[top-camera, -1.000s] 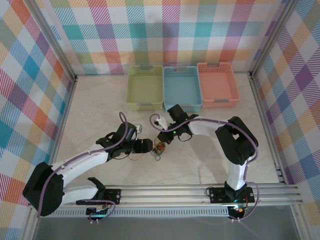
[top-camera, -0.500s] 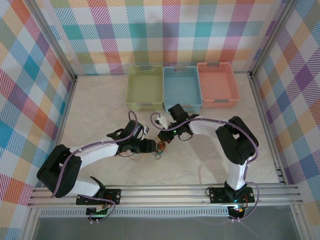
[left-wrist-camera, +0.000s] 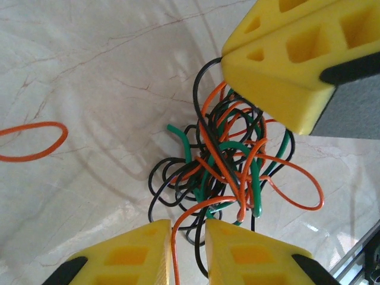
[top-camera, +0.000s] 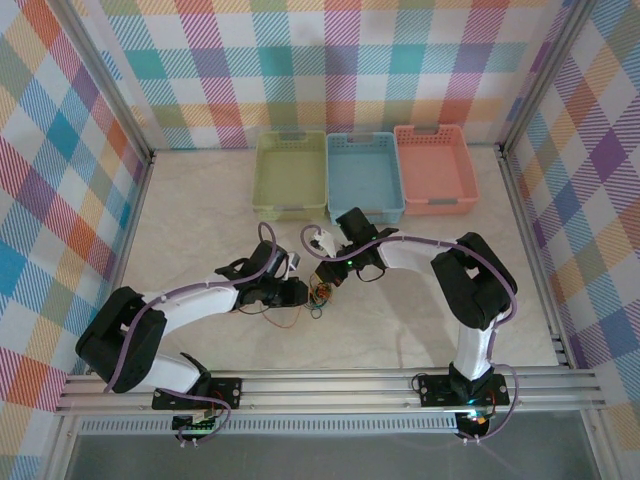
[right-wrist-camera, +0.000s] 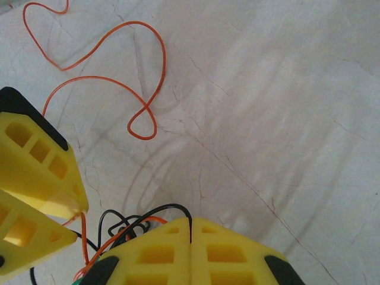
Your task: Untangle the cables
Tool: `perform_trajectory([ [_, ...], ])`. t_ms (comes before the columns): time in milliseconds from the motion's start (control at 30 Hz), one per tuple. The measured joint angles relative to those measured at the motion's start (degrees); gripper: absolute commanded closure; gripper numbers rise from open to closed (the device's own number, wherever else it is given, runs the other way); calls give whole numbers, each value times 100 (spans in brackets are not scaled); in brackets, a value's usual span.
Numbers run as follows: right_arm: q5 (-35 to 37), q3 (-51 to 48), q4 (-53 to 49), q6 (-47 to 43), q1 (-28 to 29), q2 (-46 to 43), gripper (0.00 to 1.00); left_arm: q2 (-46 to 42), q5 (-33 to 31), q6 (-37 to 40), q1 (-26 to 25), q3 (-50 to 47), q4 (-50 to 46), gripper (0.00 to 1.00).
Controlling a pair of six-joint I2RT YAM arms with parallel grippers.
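The left hand [left-wrist-camera: 188, 230] stands narrow, not yet shut, with an orange strand and a black one running through the gap between its fingers [left-wrist-camera: 136, 249]. Facing it, the right hand [right-wrist-camera: 191, 228] is clamped on the cables [left-wrist-camera: 228, 172], a black loop coming out at its tips. The knot of orange, black and green wire lies on the surface [left-wrist-camera: 89, 77], on the near side of the blue basket [top-camera: 365, 213] and apart from it. The risk, as I judge it, is that clamping both strands and pulling away from the basket cinches the knot tighter, or the thin wire slips free. The slack orange loop [left-wrist-camera: 35, 123], farther from the basket, could get dragged in.
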Motion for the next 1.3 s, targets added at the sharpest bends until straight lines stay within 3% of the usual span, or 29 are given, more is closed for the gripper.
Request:
perform_trajectory([
  [67, 2, 0, 2, 17, 0, 0, 100, 0, 0, 0, 0, -26, 28, 74],
  [100, 2, 0, 2, 20, 0, 0, 100, 0, 2, -9, 7, -28, 31, 64],
  [267, 2, 0, 2, 20, 0, 0, 100, 0, -7, -22, 31, 0, 68, 57],
  [667, 0, 0, 2, 20, 0, 0, 100, 175, -2, 24, 33, 361, 15, 63],
  [933, 0, 0, 0, 20, 0, 0, 100, 214, 0, 28, 35, 352, 2, 73],
  [1300, 0, 0, 0, 22, 0, 0, 100, 83, 107, 26, 37, 37, -4, 69],
])
